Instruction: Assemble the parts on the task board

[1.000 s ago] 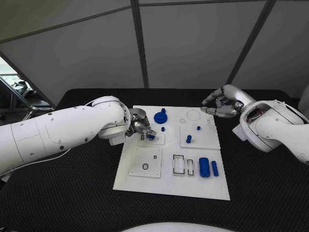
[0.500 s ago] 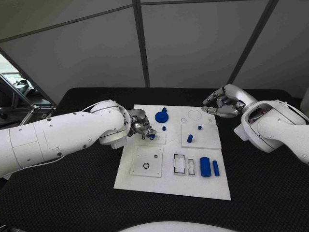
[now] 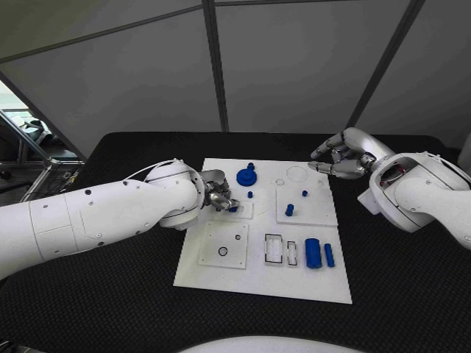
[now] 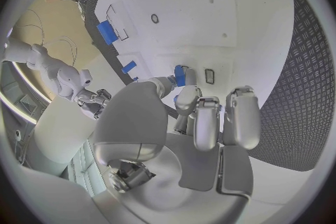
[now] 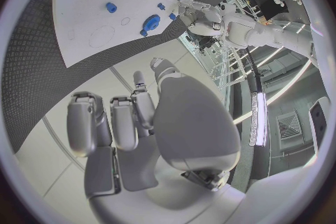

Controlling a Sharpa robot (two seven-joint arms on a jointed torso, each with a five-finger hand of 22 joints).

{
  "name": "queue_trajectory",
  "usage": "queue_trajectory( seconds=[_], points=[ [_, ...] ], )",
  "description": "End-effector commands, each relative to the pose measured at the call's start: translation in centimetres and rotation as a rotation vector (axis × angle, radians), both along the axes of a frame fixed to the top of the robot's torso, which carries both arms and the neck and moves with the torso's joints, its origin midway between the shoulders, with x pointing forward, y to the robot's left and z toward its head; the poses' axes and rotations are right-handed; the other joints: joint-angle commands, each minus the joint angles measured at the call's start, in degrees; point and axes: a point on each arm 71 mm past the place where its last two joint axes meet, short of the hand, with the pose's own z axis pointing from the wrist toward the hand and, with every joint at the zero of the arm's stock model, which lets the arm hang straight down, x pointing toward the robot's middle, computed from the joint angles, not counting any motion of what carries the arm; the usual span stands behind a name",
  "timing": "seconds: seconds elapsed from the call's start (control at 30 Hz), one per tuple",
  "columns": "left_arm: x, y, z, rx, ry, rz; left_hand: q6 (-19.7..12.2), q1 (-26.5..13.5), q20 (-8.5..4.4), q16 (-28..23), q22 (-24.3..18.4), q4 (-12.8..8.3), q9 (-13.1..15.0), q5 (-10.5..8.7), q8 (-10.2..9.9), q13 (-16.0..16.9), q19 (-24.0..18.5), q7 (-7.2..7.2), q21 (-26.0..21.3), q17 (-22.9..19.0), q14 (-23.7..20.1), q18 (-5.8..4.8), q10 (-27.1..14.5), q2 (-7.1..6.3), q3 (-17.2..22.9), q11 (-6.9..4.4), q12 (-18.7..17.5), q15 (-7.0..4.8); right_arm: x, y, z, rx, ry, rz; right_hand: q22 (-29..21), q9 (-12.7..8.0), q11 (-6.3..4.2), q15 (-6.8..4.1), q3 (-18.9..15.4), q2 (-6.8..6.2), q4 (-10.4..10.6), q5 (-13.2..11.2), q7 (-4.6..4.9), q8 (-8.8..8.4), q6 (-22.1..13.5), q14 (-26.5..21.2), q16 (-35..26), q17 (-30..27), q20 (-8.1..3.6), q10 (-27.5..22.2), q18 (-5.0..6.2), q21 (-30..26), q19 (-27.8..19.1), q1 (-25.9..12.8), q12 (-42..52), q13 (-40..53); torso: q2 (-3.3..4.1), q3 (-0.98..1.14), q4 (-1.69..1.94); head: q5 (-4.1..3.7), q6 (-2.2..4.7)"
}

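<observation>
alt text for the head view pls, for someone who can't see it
The robot's left hand pinches a small blue part at the white task board on a black table. Its right hand hovers empty past the board's far right corner.

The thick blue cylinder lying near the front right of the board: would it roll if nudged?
Probably. The thick blue cylinder lies on its side on the flat task board, so a sideways nudge would likely roll it. It looks rigid and smooth, perhaps slippery. The thin blue bar beside it might stop it.

A black table point(image 3: 108, 294) with a textured top carries the white task board point(image 3: 259, 276) at its middle.
</observation>
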Motion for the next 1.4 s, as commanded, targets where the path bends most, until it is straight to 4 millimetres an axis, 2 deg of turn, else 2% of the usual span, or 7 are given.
queue_trajectory(
  seconds=[0.03,0.63,1.4],
  points=[
    [0.00,0.17,-0.25,0.059,-0.021,-0.001,0.1,-0.7,-0.17,0.3,2.6,-8.6,0.1,0.05,0.4,0.1,0.4,-0.38,0.1,11.4,5.0,-0.50,0.4,-0.01,9.0,-0.09,0.0,-0.13,-0.05,0.12,0.19,-0.001,-0.009,0.013,6.7,-0.1,-0.17,-0.37,-0.1,-0.09,0.3,-0.1,-0.04,-0.39,0.2,3.9,-0.2,5.3,0.04,0.0,1.05,-0.2,-0.2,-0.5,-0.2,0.0,0.02,0.00,0.00,-0.08,-0.03],
    [-0.26,0.65,-0.04,0.054,-0.039,0.015,0.3,-2.5,-0.31,0.4,3.7,-10.5,0.8,0.16,1.1,0.5,1.2,-0.53,0.7,11.5,5.0,-0.72,0.9,-0.84,12.2,-0.27,0.4,-0.29,-0.04,0.14,0.17,-0.002,-0.007,0.015,6.7,-0.1,-0.17,-0.37,-0.1,-0.09,0.3,-0.1,-0.04,-0.39,0.2,3.9,-0.2,5.3,0.04,0.0,1.05,-0.2,-0.2,-0.5,-0.2,0.0,0.00,-0.04,0.04,-0.16,-0.22],
    [-0.19,0.49,-0.13,0.061,-0.032,0.017,0.4,-3.0,-0.34,0.4,3.9,-10.8,0.9,0.14,1.3,0.7,1.3,-0.52,0.8,11.6,5.0,-0.76,1.1,-1.02,12.8,-0.27,0.6,-0.31,0.00,0.14,0.11,-0.006,-0.003,0.017,6.7,-0.1,-0.17,-0.37,-0.1,-0.05,0.4,-0.1,-0.05,-0.38,0.2,3.9,-0.2,5.3,0.04,0.0,1.05,-0.2,-0.2,-0.7,-0.1,0.1,-0.01,0.02,0.04,-0.23,-0.34]
  ],
)
